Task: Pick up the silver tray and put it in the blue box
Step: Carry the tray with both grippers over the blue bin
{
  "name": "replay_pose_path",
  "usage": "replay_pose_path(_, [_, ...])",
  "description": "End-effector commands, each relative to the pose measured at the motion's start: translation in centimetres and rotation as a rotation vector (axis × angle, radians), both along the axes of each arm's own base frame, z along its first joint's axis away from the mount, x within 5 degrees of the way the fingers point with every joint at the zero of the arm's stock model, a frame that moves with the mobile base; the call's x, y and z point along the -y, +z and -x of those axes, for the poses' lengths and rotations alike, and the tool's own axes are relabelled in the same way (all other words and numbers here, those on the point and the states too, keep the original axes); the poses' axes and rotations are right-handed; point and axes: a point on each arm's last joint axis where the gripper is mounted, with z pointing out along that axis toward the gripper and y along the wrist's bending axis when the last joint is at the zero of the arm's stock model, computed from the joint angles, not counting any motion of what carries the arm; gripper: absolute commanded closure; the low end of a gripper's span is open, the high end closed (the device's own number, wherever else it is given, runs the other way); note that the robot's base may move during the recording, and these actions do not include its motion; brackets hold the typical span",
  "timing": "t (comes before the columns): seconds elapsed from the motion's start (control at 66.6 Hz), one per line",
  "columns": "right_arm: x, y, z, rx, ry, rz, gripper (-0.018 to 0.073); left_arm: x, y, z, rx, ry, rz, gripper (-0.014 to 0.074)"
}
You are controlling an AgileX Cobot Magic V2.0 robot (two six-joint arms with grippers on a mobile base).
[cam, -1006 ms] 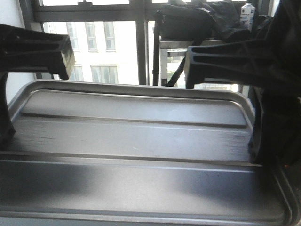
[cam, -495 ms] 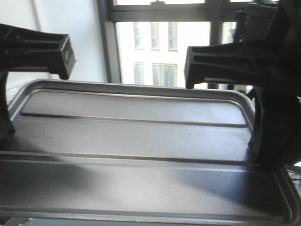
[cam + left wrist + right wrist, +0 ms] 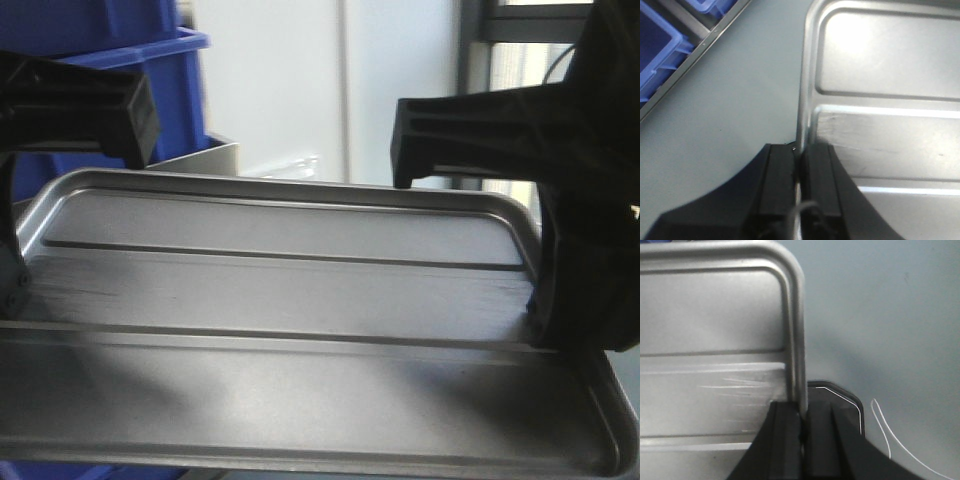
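My left gripper (image 3: 799, 156) and right gripper (image 3: 803, 412) are matte black plastic, with thick, flat-sided fingers (image 3: 470, 130) moulded with long ribs; a thin grey cable (image 3: 801, 210) loops between the left one's fingers.

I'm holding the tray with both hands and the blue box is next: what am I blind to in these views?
The blue box: front view shows only a blurred outer wall and rim; the left hand and the frame's top edge cut off its inside.
Space under the silver tray: hidden by the tray itself in every view.
Right wrist view: the box lies outside its frame, so the right hand's clearance to it cannot be judged.
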Motion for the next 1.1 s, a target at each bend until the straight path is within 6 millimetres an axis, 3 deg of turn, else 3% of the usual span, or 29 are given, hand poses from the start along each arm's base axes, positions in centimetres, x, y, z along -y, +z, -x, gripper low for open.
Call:
replay_pose_path(0.0, [-0.25,1.64,-0.33,0.073,0.025,-0.068,0.049,0.14,1.43,0.0,0.046,-0.015,0.059,0.0606])
replay_pose_path(1.081, [-0.24,1.64,-0.33,0.072,0.025,-0.067,0.049,0.14,1.43,0.0,0.046,-0.015,0.059,0.0606])
